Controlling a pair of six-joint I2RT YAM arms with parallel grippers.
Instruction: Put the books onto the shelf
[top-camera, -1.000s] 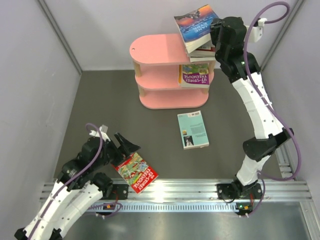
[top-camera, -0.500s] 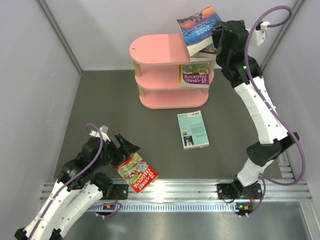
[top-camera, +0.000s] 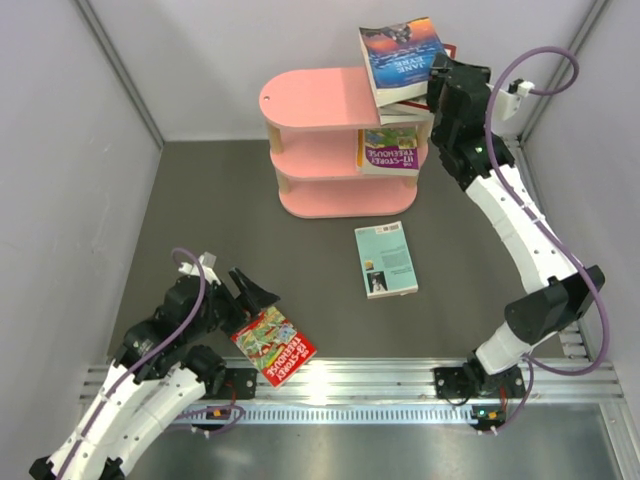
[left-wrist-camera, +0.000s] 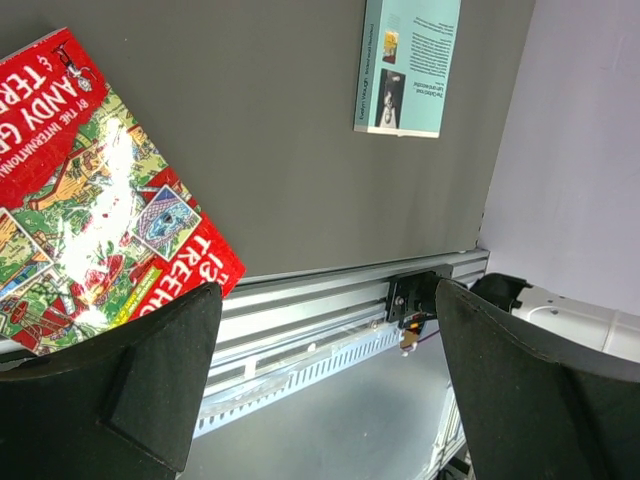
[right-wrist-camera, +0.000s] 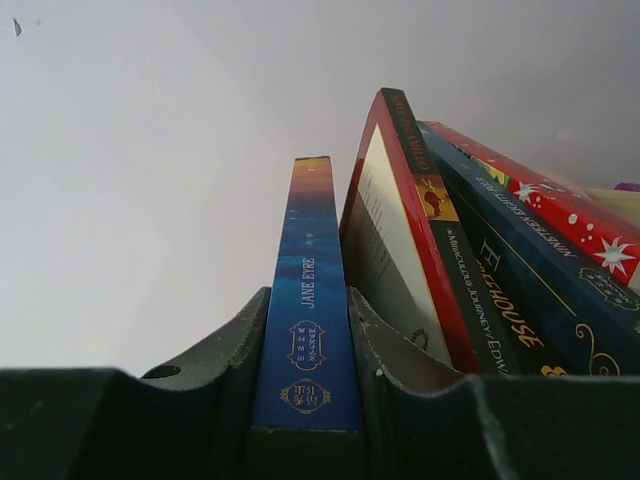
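Right end effector (top-camera: 443, 82) is clamped on the spine of the blue Jane Eyre book (top-camera: 402, 55). It's holding it up over the right end of the pink shelf (top-camera: 315, 100), right next to the other books (right-wrist-camera: 440, 240) piled there. Left end effector (top-camera: 250, 292) is spread wide with nothing in it, just beside the red Treehouse book (top-camera: 272, 345) lying flat on the table (top-camera: 200, 220). The teal book (top-camera: 386, 258) lies mid-table, well apart from both.

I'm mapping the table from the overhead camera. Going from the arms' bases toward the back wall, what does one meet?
Red Treehouse book → light teal book → pink shelf. The Jane Eyre book overlaps the shelf, so it is left out.
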